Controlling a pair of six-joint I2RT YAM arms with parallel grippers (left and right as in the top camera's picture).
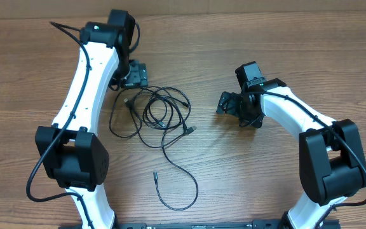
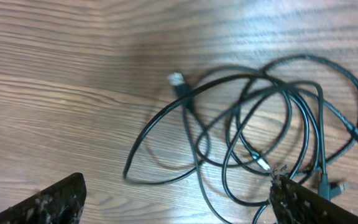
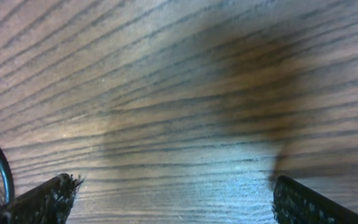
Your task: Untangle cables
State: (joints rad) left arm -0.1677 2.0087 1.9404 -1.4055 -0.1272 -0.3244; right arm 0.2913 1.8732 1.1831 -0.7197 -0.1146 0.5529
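Checking in from the remote desk, here's my view right now. The cables [image 1: 162, 121] sit in one loose knot of overlapping black loops on the wooden table [image 1: 253, 184], between my two arms and closer to the left one. One long tail runs out of the knot toward the arm bases, curls round in a loop and ends in a small plug [image 1: 155, 173] lying on its own.

The left gripper [image 1: 135, 77] is just beside the far-left edge of the knot. It's wide open with nothing in it. On the left wrist cam both fingers [image 2: 51, 202] are way out at the bottom corners. The tangle is spread on the wood ahead of them, over toward the right-hand finger, and a strand passes right by that tip. A silver-tipped plug [image 2: 176, 79] pokes out at the knot's upper left in that view.

The right gripper [image 1: 226, 104] sits to the right of the knot, apart from it, jaws spread all the way and empty. Its wrist cam is mostly wood grain, with a sliver of cord [image 3: 4, 163] curving at the left edge.
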